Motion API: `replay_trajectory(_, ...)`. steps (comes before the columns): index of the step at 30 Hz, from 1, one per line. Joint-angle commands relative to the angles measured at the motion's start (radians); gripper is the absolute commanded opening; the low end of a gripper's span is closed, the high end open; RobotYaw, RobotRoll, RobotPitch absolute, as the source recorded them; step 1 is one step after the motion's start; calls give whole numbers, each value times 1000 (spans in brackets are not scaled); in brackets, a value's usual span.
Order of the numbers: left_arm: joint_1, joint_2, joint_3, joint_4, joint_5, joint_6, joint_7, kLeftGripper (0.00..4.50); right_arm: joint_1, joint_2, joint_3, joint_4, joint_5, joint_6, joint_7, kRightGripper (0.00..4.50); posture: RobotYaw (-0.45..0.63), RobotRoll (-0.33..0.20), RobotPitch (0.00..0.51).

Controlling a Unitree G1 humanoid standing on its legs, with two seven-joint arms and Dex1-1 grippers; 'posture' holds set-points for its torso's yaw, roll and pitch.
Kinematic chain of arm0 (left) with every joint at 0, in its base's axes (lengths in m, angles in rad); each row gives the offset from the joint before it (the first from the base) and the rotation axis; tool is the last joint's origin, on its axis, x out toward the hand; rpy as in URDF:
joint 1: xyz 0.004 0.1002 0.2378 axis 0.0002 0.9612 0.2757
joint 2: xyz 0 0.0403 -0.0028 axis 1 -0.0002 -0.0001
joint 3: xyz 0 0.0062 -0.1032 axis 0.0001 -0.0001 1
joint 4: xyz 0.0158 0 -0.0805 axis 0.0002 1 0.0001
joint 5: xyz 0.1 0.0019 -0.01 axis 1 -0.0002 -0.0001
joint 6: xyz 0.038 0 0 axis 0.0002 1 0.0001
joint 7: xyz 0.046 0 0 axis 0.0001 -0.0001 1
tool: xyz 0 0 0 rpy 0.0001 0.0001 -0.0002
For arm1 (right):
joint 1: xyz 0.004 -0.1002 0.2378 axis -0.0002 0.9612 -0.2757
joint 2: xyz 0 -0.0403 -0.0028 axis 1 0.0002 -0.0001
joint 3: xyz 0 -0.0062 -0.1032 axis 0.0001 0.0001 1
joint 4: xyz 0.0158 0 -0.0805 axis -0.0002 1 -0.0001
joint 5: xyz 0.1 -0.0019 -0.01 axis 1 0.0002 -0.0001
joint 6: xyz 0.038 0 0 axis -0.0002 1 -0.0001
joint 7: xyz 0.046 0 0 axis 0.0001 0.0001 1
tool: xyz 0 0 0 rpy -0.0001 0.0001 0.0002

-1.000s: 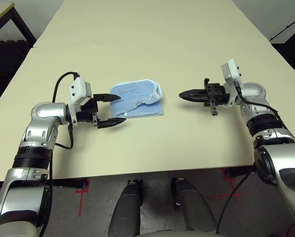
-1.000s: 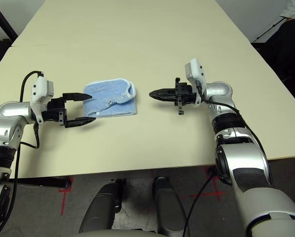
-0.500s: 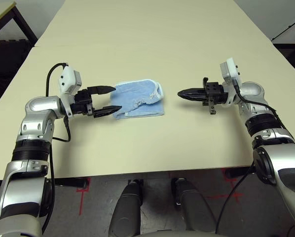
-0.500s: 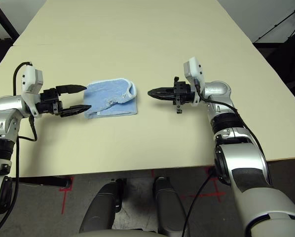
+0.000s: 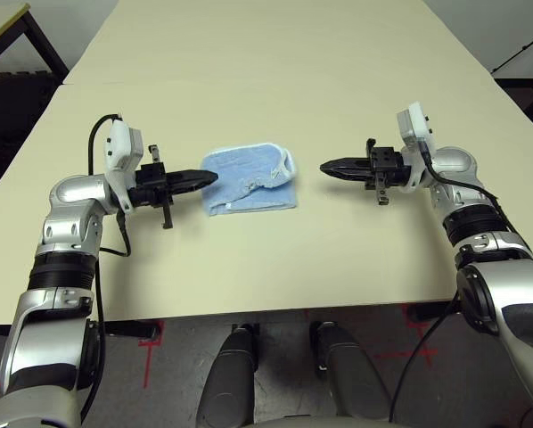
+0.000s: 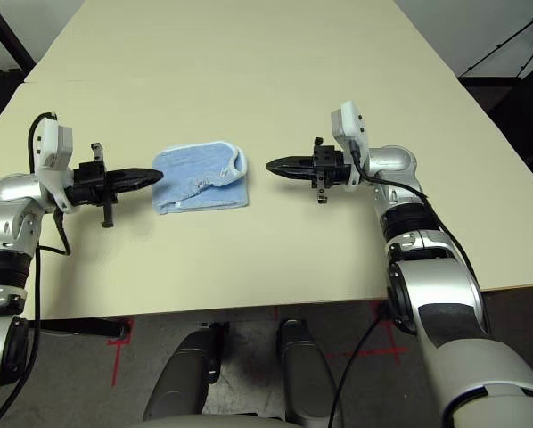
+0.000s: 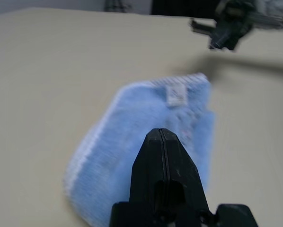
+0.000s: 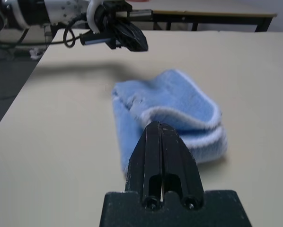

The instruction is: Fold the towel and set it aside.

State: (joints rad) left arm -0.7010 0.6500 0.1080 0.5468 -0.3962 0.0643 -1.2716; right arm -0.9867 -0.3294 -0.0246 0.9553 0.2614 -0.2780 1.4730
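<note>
The towel (image 5: 249,181) lies folded on the beige table (image 5: 275,62), light blue with white edging, its thick rolled side toward my right arm. My left gripper (image 5: 211,177) is shut, its tips at the towel's left edge, with nothing between the fingers. In the left wrist view the shut fingers (image 7: 161,142) point over the towel (image 7: 127,127). My right gripper (image 5: 325,167) is shut and hangs a short way right of the towel, not touching it. The right wrist view looks along its shut fingers (image 8: 156,137) at the towel (image 8: 179,99), with the left gripper (image 8: 132,40) beyond.
A seam (image 5: 356,80) crosses the table behind the towel. The table's front edge (image 5: 275,312) runs just before my body. A dark-legged side table (image 5: 4,22) stands at the far left, off this table.
My left gripper has closed from wide open to shut and drawn slightly back and left along the towel's left edge. The towel and right arm have stayed put.
</note>
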Motion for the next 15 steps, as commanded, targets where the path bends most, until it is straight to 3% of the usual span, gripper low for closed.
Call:
replay_trajectory(1,-26,-35,-13,20,17,44,49,34,-41,56,0,61,-25,6,-95,0,45,0,220)
replay_trajectory(8,-70,-33,-93,84,99,20,-10,34,-106,162,51,194,-138,-22,-265,0,50,0,221)
replay_trajectory(15,-47,13,-105,97,131,-14,-68,34,-116,181,125,242,-254,-14,-317,0,54,0,220)
